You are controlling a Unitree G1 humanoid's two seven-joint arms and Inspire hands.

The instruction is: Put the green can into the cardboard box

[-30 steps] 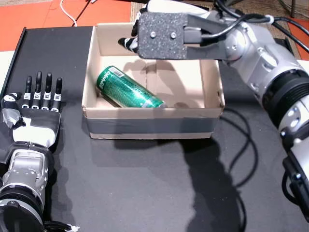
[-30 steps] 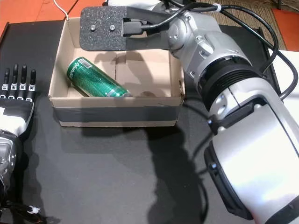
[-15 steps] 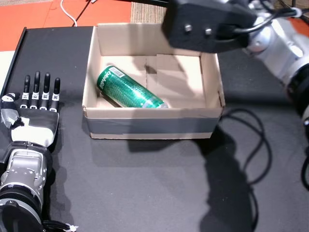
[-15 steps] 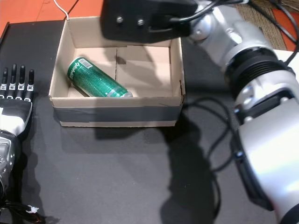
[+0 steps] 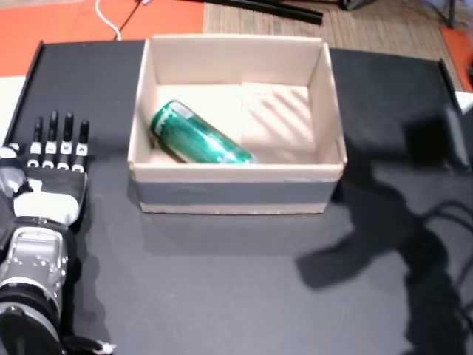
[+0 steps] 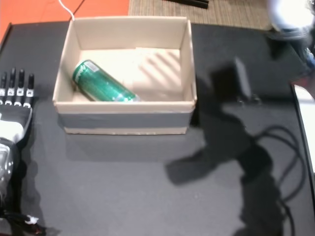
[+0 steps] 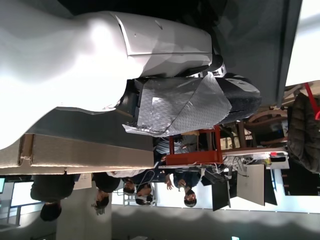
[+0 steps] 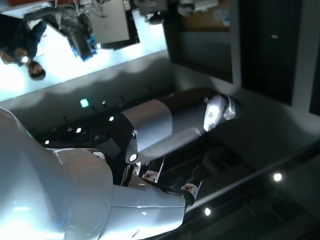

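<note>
Now: can (image 5: 198,137) (image 6: 102,88) lies on its side on the floor of the box (image 5: 325,89) (image 6: 125,107), in the left half, long axis running from about 10 o'clock to 4 o'clock. Its lower end sits against the near wall; its top end points toward the left wall. Green body, pale printed patch near the upper end. Nothing touches it.

Box open-topped, flaps not visible, grey tape band along the near outer face. Striped light falls on the right half of its floor. It stands on the black counter (image 5: 222,288) (image 6: 113,191).

Left hand (image 5: 46,181) (image 6: 15,105) hovers just above the counter at 9 o'clock from the box, well apart from it, four fingers (image 5: 54,129) straight, spread slightly, pointing to 12 o'clock; it holds nothing.

Right hand (image 8: 170,125): only a blurred part shows at the top right of one head view, with dark shadows on the counter at 3 to 5 o'clock of the box. Right wrist view shows it raised against the ceiling, fingers extended, empty.

Orange floor (image 5: 66,18) and woven mat (image 5: 369,26) beyond the counter at 12 o'clock.
</note>
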